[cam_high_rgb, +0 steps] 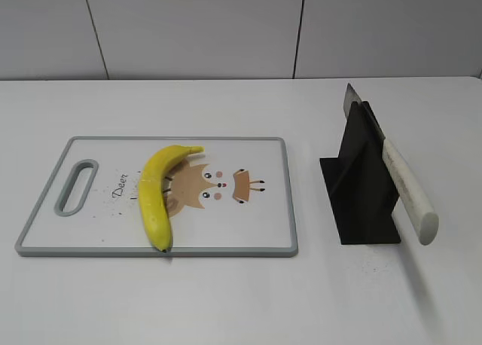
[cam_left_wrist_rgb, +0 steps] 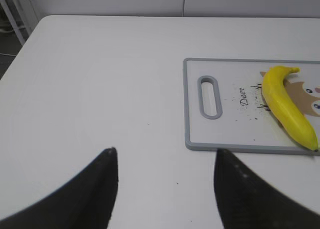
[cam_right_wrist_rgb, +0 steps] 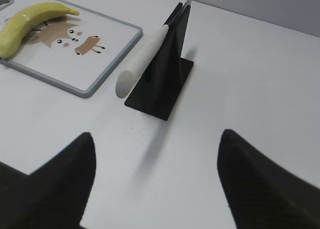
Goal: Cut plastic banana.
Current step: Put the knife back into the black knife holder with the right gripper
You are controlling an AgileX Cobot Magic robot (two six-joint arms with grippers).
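The plastic banana [cam_high_rgb: 156, 193] lies on the white cutting board [cam_high_rgb: 248, 232], curved, with its dark tip toward the front edge. It also shows in the left wrist view [cam_left_wrist_rgb: 286, 105] and the right wrist view [cam_right_wrist_rgb: 27, 23]. A knife with a white handle [cam_high_rgb: 407, 190] rests slanted in a black stand [cam_high_rgb: 360, 187] to the right of the board; the handle shows in the right wrist view [cam_right_wrist_rgb: 141, 59]. My left gripper [cam_left_wrist_rgb: 165, 151] is open and empty over bare table left of the board. My right gripper [cam_right_wrist_rgb: 156, 136] is open and empty in front of the stand. Neither gripper shows in the exterior view.
The cutting board [cam_left_wrist_rgb: 194, 114] has a grey rim, a handle slot [cam_high_rgb: 76, 186] at its left end and a deer print. The black stand [cam_right_wrist_rgb: 162, 79] sits on the white table [cam_high_rgb: 226, 300]. A pale panelled wall runs behind the table.
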